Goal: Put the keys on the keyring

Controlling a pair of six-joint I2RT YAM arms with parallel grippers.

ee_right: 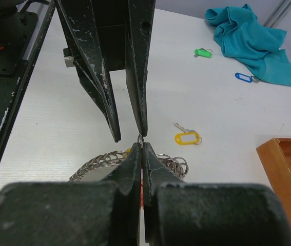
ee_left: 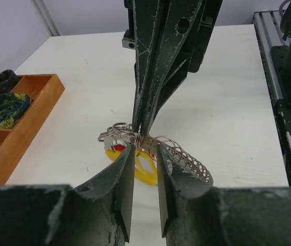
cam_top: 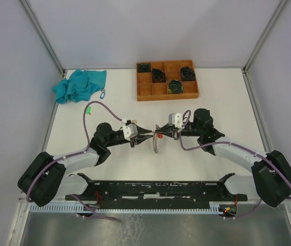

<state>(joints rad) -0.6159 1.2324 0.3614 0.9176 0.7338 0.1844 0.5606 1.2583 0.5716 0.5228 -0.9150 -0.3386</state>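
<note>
We find the yellow-tagged key (ee_right: 187,138) lying loose on the table (ee_right: 227,113), just beside the spot where the two arms meet. It is not yet on the keyring (ee_left: 183,156), a chain of wire loops held up above the table at the fingertips. We judge the step in hand to be steadying that ring for threading. The right gripper (ee_right: 141,144) is pressed together, seemingly clamped on one loop of the keyring. The left gripper (ee_left: 145,149) stands partly apart, with nothing in it that we can make out, and its tips flank that pinch. Next, we think, the left must close on the keyring and take it over from the right. The green-tagged key (ee_right: 202,52) and blue-tagged key (ee_right: 244,77) lie well apart, near the teal cloth (ee_right: 248,36).
</note>
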